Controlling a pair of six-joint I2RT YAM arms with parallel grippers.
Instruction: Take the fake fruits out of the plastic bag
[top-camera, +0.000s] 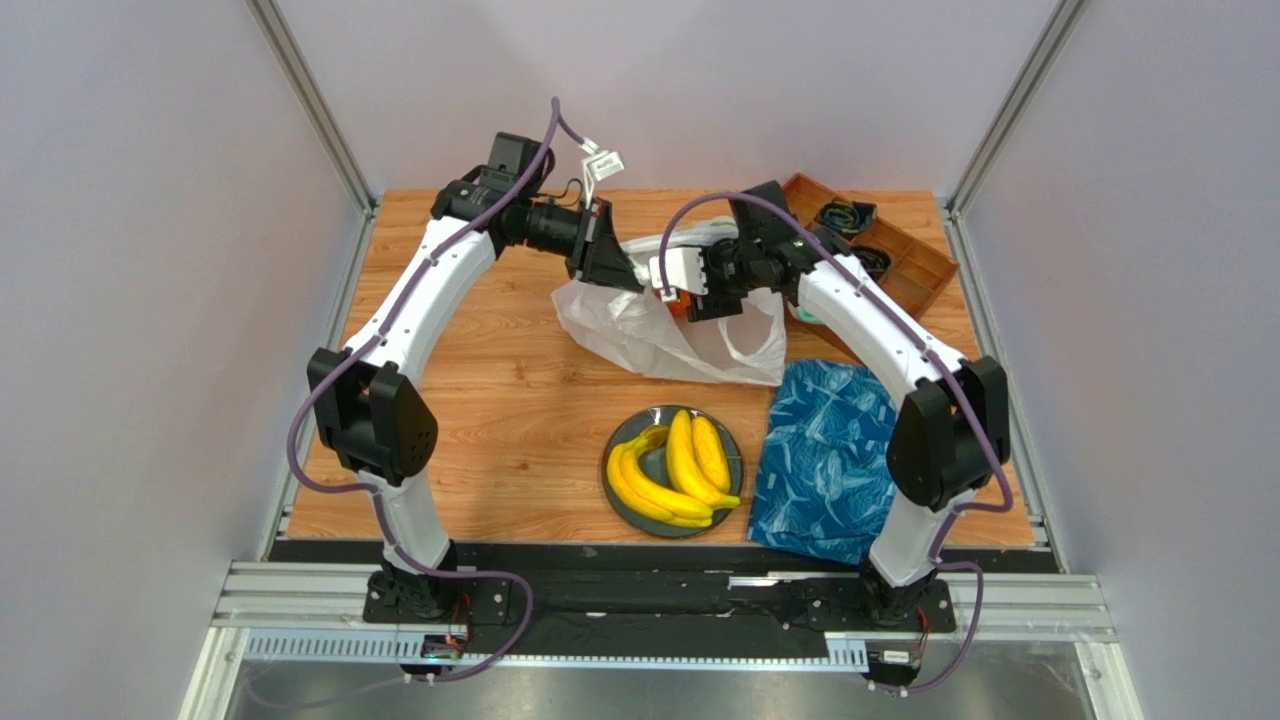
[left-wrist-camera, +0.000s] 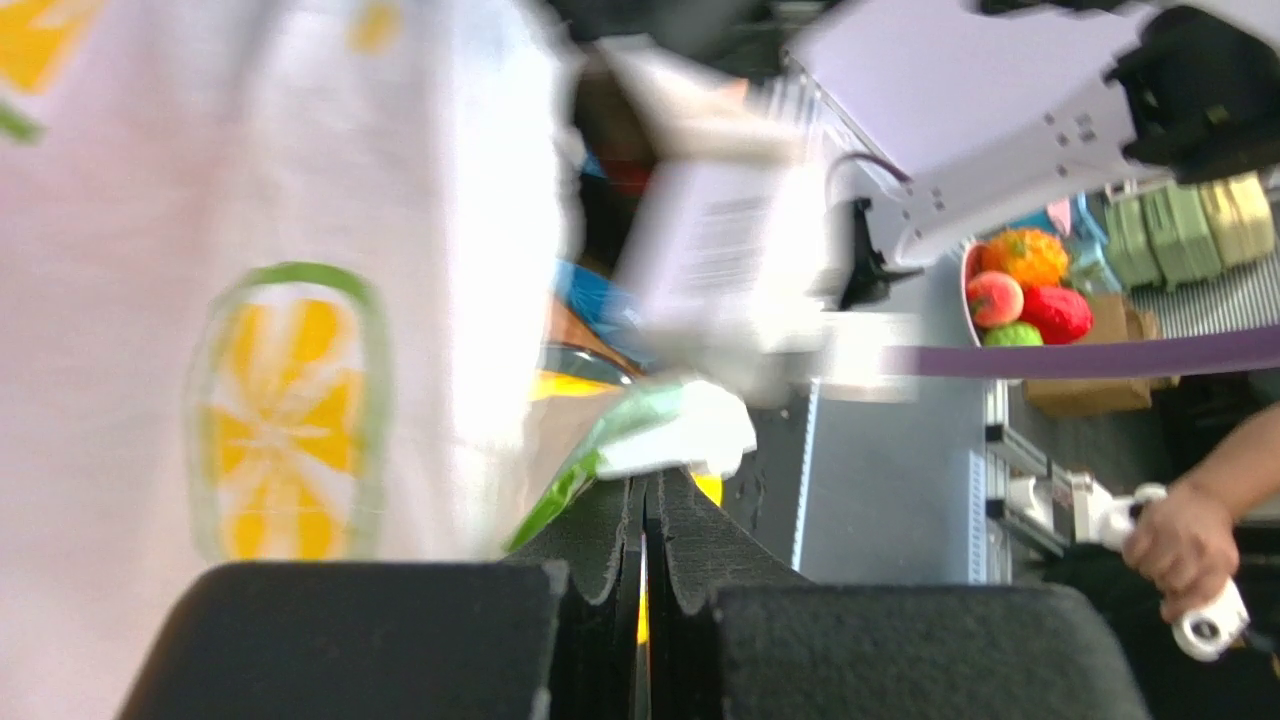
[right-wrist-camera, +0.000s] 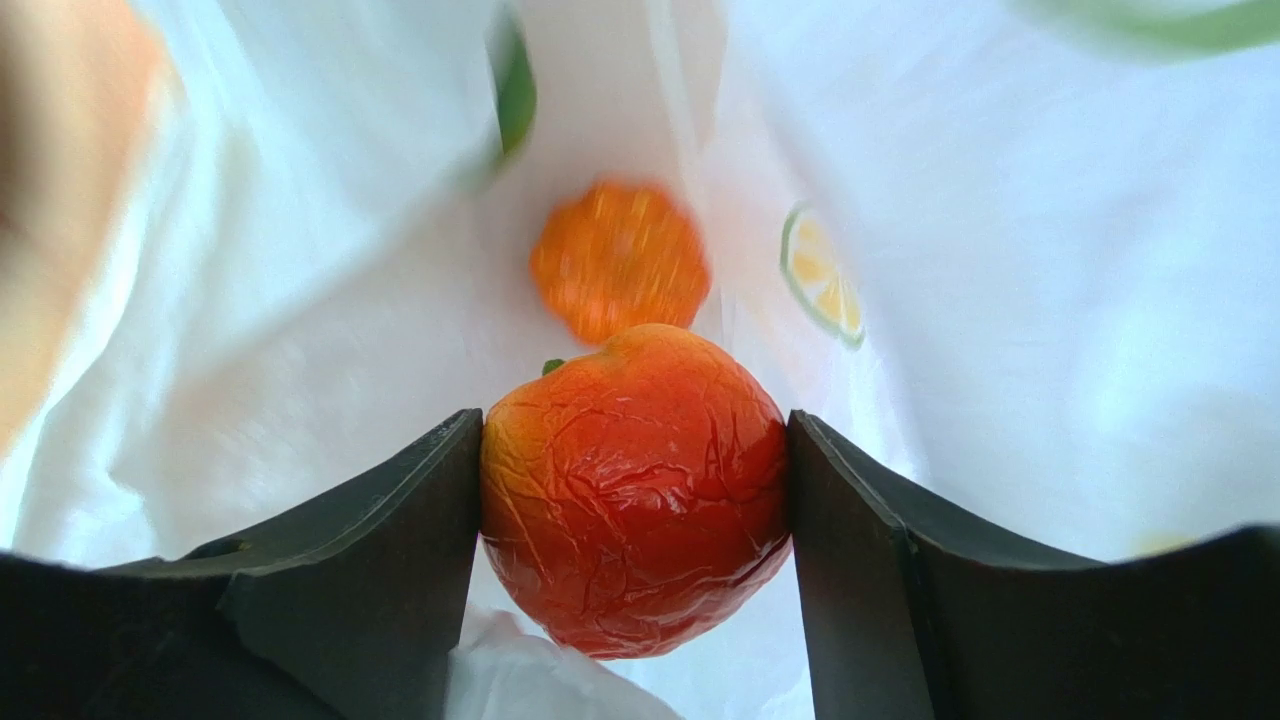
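The white plastic bag (top-camera: 661, 330) with lemon-slice prints (left-wrist-camera: 286, 428) lies at the back middle of the table. My left gripper (top-camera: 613, 258) is shut on a fold of the bag's rim (left-wrist-camera: 684, 428) and holds it up. My right gripper (top-camera: 699, 288) is inside the bag's mouth. Its fingers (right-wrist-camera: 376, 525) press both sides of a glossy red-orange round fruit (right-wrist-camera: 634, 488), so it is shut on it. An orange ball (right-wrist-camera: 619, 258) lies deeper in the bag. Yellow banana bunches (top-camera: 672, 465) lie on a dark plate (top-camera: 733, 450) in front of the bag.
A blue patterned cloth (top-camera: 824, 458) lies to the right of the plate. A brown compartment tray (top-camera: 887, 248) with dark items stands at the back right corner. Grey walls close in the table on three sides.
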